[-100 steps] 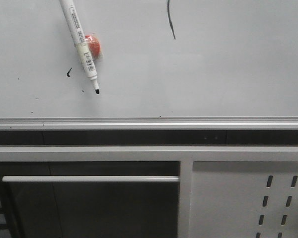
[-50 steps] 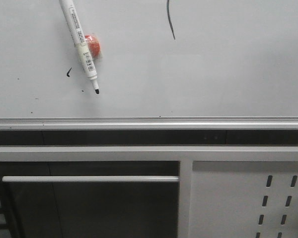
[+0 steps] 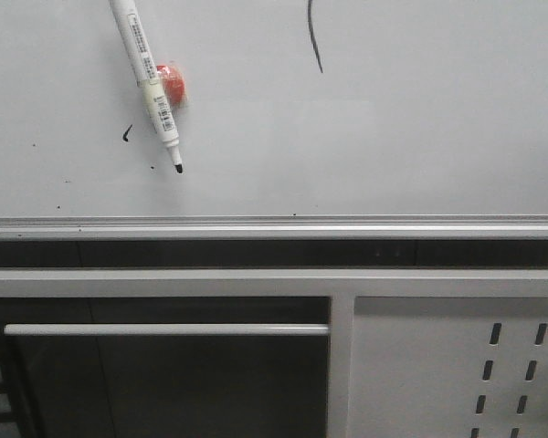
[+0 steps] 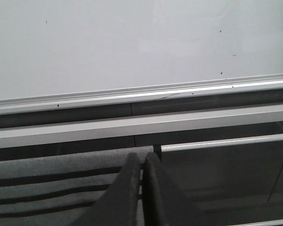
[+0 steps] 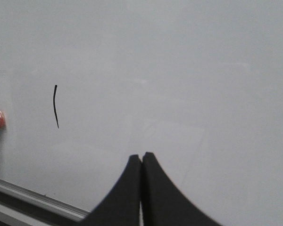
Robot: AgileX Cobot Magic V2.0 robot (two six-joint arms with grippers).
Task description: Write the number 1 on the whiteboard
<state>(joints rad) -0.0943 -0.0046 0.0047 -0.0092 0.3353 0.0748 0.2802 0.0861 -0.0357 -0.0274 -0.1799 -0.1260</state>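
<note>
Whiteboard fills the upper half of the front view: a large, flat, glossy white sheet bounded along its near side by a ribbed silver aluminium frame edge. Past that edge lie a dark channel, a pale metal rail and a white metal panel with slotted holes, matte and flat, the panel seen only in the front view.

The left end effector has two dark, smooth, wedge-shaped fingers pressed together with only a hairline gap and nothing between them; it hangs off the board, with the frame edge and the board surface ahead of its tips. The right end effector has the same curved black fingers, meeting tip to tip and empty, poised over bare board.

A marker lies on the board, a slim white cylinder with printed labels and a bare black tip, tilted; a small red round thing sits just beside its barrel. The right wrist view catches only slivers of both at its margin, well apart from the fingertips.

The number 1 is a thin black, slightly bowed stroke on the board, cut off in the front view; the right wrist view shows it whole, ahead of and to one side of the right end effector, between it and the marker
</note>
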